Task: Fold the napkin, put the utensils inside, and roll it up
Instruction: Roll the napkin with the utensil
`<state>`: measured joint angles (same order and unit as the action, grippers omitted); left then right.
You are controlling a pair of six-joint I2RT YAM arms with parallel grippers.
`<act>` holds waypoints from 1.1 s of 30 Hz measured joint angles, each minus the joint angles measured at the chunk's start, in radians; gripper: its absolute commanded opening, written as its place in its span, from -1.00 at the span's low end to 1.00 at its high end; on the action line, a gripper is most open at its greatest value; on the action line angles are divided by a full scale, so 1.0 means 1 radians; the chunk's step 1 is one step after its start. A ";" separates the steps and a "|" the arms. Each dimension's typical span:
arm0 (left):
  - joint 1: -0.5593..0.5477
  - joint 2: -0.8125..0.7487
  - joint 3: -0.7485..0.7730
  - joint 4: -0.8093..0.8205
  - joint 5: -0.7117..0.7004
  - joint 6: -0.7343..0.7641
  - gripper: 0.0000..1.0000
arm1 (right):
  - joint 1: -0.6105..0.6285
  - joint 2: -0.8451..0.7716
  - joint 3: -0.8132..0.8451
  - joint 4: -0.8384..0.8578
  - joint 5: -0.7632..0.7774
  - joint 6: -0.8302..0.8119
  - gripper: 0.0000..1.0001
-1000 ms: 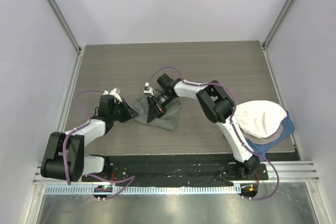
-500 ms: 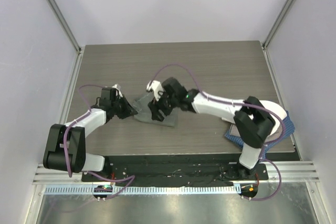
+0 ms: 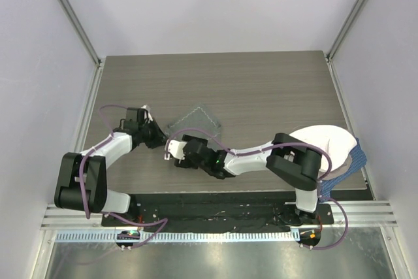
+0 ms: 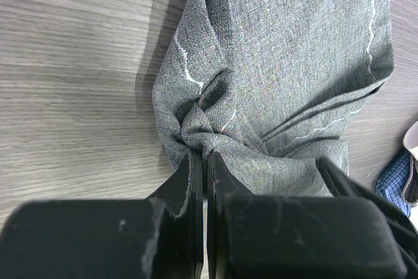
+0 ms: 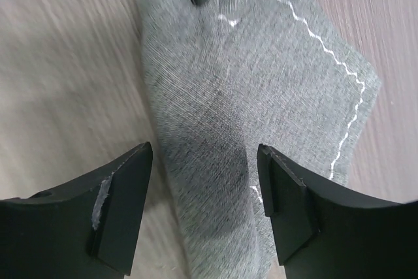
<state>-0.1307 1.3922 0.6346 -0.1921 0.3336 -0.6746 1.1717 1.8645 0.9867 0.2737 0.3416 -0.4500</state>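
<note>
Two things matter for a clean fold: the left jaws, pinching a bunched corner of the napkin (image 4: 287, 50) lying rumpled on the counter (image 4: 65, 63), should hold firm while the right jaws, spread wide just above it, take a flat hemmed edge.

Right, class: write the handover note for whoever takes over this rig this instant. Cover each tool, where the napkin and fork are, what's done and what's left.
Left tool: shut, pinching a bunched corner of the napkin, which lies on the table.
Right tool: open above the napkin, holding nothing.
No fork in view.
Done: napkin looks partly folded.
Left: tidy the fold, add the fork, roll up.
</note>
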 measured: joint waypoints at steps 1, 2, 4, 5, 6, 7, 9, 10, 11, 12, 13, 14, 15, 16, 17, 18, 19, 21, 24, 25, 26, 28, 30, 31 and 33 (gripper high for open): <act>0.000 0.000 0.000 -0.002 0.000 0.000 -1.00 | 0.001 0.017 0.002 0.008 0.018 -0.019 0.42; 0.000 0.000 0.000 -0.004 0.000 0.000 -1.00 | 0.002 0.032 0.004 0.012 0.029 -0.034 0.40; 0.000 0.000 0.002 -0.007 0.000 0.002 -1.00 | 0.003 0.043 0.009 0.026 0.042 -0.053 0.39; 0.000 0.000 0.002 -0.008 0.001 0.002 -1.00 | 0.003 0.045 0.012 0.027 0.042 -0.060 0.34; 0.000 0.000 0.002 -0.008 0.001 0.002 -1.00 | 0.003 0.048 0.017 0.027 0.042 -0.068 0.31; 0.000 0.000 0.002 -0.008 0.002 0.002 -1.00 | 0.003 0.053 0.023 0.027 0.041 -0.072 0.24; 0.000 0.002 0.003 -0.008 0.003 0.002 -1.00 | 0.003 0.069 0.037 0.023 0.038 -0.078 0.14; 0.000 0.003 0.003 -0.007 0.004 0.003 -1.00 | 0.003 0.077 0.047 0.018 0.036 -0.080 0.01; 0.000 0.006 0.004 -0.007 0.006 0.003 -1.00 | 0.002 0.084 0.059 0.005 0.031 -0.080 -0.04; 0.002 0.007 0.004 -0.007 0.008 0.003 -1.00 | 0.000 0.090 0.073 -0.014 0.020 -0.080 -0.09; 0.002 0.009 0.005 -0.006 0.008 0.003 -1.00 | -0.004 0.096 0.088 -0.036 0.000 -0.079 -0.16; 0.003 0.010 0.005 -0.004 0.009 0.003 -1.00 | -0.011 0.101 0.109 -0.069 -0.026 -0.073 -0.20; 0.003 0.011 0.005 -0.002 0.009 0.003 -1.00 | -0.019 0.104 0.124 -0.095 -0.053 -0.069 -0.27; 0.004 0.011 0.006 0.000 0.010 0.003 -0.97 | -0.031 0.106 0.145 -0.130 -0.086 -0.060 -0.30; 0.004 0.012 0.008 0.000 0.010 0.003 -0.78 | -0.044 0.109 0.168 -0.170 -0.124 -0.045 -0.33; 0.005 0.013 0.011 0.000 0.008 0.004 -0.64 | -0.059 0.114 0.192 -0.206 -0.159 -0.032 -0.39; 0.005 0.013 0.015 0.000 0.006 0.006 -0.47 | -0.074 0.121 0.214 -0.237 -0.200 -0.017 -0.41; 0.007 0.013 0.023 0.000 0.001 0.009 0.00 | -0.100 0.134 0.255 -0.294 -0.272 0.014 -0.48; 0.008 0.004 0.025 -0.006 -0.023 0.005 0.28 | -0.147 0.161 0.333 -0.385 -0.397 0.077 -0.56; 0.008 -0.008 0.025 -0.008 -0.040 0.002 0.35 | -0.162 0.169 0.356 -0.411 -0.440 0.097 -0.58; 0.008 -0.019 0.024 -0.010 -0.050 0.003 0.39 | -0.177 0.177 0.376 -0.436 -0.480 0.118 -0.59; 0.008 -0.067 0.016 -0.012 -0.085 0.001 0.42 | -0.207 0.193 0.414 -0.484 -0.560 0.161 -0.62; 0.008 -0.117 0.002 -0.014 -0.112 0.002 0.44 | -0.230 0.207 0.446 -0.523 -0.631 0.192 -0.64; 0.009 -0.145 -0.009 -0.014 -0.126 0.002 0.47 | -0.240 0.215 0.462 -0.547 -0.667 0.207 -0.64; 0.009 -0.190 -0.032 -0.014 -0.150 0.001 0.49 | -0.255 0.232 0.493 -0.598 -0.747 0.237 -0.65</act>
<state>-0.1219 1.2022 0.6025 -0.2066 0.1841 -0.6735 0.9169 2.0960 1.4796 -0.3241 -0.4049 -0.2127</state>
